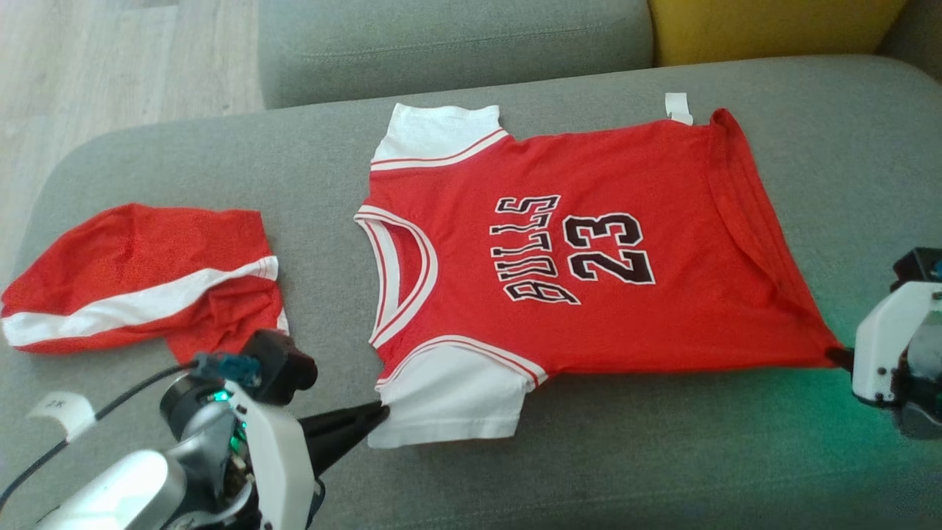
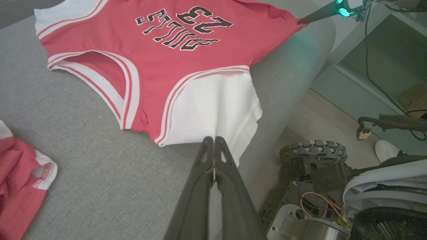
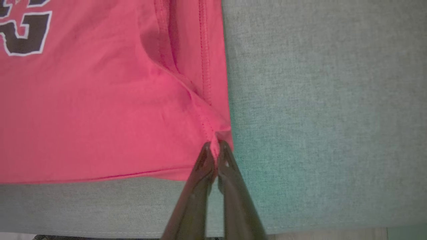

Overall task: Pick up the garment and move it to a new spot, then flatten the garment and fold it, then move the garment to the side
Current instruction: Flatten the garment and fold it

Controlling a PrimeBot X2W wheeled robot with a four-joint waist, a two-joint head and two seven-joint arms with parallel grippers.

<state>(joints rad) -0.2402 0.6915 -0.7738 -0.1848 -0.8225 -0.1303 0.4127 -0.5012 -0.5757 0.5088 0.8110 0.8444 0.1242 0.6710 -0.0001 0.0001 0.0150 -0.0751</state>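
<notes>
Item: red fabric jersey with white sleeves (image 1: 589,250), spread flat on the grey fabric sofa seat (image 1: 662,471), your left tool (image 1: 380,412) clamped shut on its near sleeve, your right tool (image 1: 835,355) on the hem corner; risk: pull unevenly and a thin pinch slips, rucking the cloth.

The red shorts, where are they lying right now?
In the head view the red shorts lie on the grey sofa near its left end, apart from the jersey on their right.
</notes>
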